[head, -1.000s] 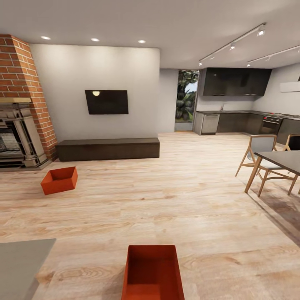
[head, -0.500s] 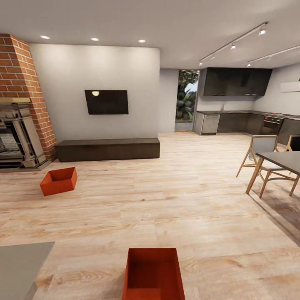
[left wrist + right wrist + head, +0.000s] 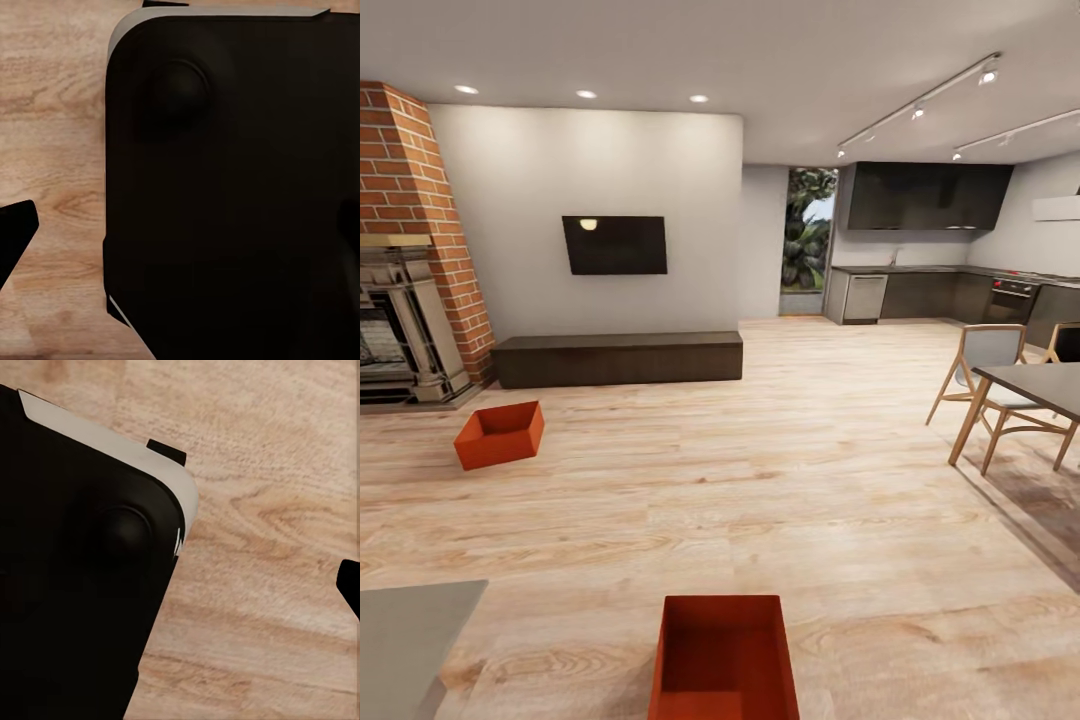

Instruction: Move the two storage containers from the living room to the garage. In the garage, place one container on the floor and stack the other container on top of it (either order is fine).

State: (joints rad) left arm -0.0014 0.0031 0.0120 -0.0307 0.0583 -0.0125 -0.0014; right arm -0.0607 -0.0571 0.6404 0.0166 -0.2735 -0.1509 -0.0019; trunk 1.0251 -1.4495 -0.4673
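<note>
One orange-red bin (image 3: 724,657) on the wood-plank floor (image 3: 780,480) close below the head camera, second bin (image 3: 499,434) far left near the brick fireplace (image 3: 410,240) and long dark cabinet (image 3: 620,357), wall TV (image 3: 615,244) above, end effector state on either arm cannot be told.

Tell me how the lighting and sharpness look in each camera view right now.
Head view: evenly bright, ceiling spotlights lit, a glare spot on the TV, the near container cut off by the frame edge. Both wrist views: a dark, featureless robot body blocks much of the wood floor, slightly soft.
</note>
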